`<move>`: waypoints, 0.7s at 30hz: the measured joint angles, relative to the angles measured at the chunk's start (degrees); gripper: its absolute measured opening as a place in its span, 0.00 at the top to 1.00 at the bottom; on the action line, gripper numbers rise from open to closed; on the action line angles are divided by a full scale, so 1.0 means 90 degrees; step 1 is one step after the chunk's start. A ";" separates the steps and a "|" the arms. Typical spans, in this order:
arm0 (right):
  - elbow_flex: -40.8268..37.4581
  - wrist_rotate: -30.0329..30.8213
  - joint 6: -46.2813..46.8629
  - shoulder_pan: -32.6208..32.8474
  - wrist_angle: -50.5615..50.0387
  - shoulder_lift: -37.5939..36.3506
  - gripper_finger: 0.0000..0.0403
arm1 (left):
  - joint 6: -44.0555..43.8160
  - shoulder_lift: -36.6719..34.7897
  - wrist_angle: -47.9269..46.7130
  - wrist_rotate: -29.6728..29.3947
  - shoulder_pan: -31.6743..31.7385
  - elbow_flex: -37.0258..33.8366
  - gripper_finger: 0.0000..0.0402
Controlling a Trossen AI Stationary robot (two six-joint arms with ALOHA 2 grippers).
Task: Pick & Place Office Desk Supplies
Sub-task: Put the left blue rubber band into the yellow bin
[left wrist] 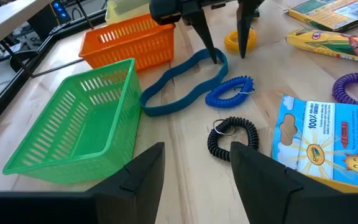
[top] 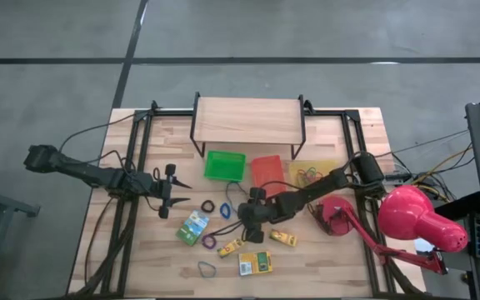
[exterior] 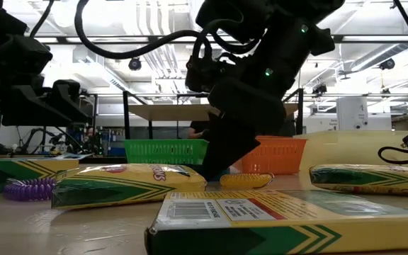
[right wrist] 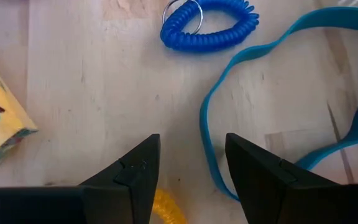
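Closest to the table-level camera lies a flat Crayola crayon box [exterior: 261, 216], barcode up, with more crayon boxes [exterior: 126, 184] behind it on the wooden desk [top: 332, 258].

Largest on that desk is a red desk lamp [top: 419, 218] at the right edge, then a small wooden shelf [top: 247, 121] at the back. In front of the shelf stand three plastic baskets in a row: green basket [left wrist: 79, 127], orange basket [left wrist: 129, 43] and a yellow basket [top: 311, 173] already holding some bands.

The right arm reaches in to mid-desk. Its right hand [right wrist: 188, 171] hangs low with fingers spread and one strand of a long blue rubber band [right wrist: 278, 106] between them, fingertips down at the table; a yellow coil band [right wrist: 169, 211] sits just beside one fingertip and a blue coil band [right wrist: 209, 28] a little ahead. The left arm waits to the left, its left hand [left wrist: 194, 180] also open and empty, pointing toward a black coil band [left wrist: 232, 135] and a blue-fronted crayon box [left wrist: 319, 140]. A purple coil band [left wrist: 356, 87] lies beyond.

Judging by this, the step in hand is picking up the blue rubber band. Next, the right hand likely needs to finish closing on the strand between its fingertips; the band is thin and floppy, so a shallow pinch could miss it.
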 joint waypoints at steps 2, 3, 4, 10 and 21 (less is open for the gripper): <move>0.0000 -0.0002 0.0000 0.0000 0.0007 0.0000 0.57 | -0.0001 0.0000 0.0000 0.0000 0.0000 0.0000 0.54; 0.0000 0.0000 0.0000 0.0000 0.0007 0.0000 0.59 | -0.0001 0.0000 0.0000 0.0000 0.0000 0.0000 0.54; 0.0002 0.0000 0.0000 0.0002 0.0009 0.0000 0.60 | -0.0001 0.0000 0.0000 0.0000 0.0000 0.0000 0.54; 0.0000 0.0005 -0.0005 -0.0011 0.0005 0.0000 0.73 | -0.0004 0.0000 0.0002 0.0000 0.0000 0.0000 0.54; 0.0007 0.0204 -0.0041 -0.0050 -0.0011 0.0000 0.97 | -0.0014 0.0000 0.0002 0.0000 0.0005 0.0000 0.54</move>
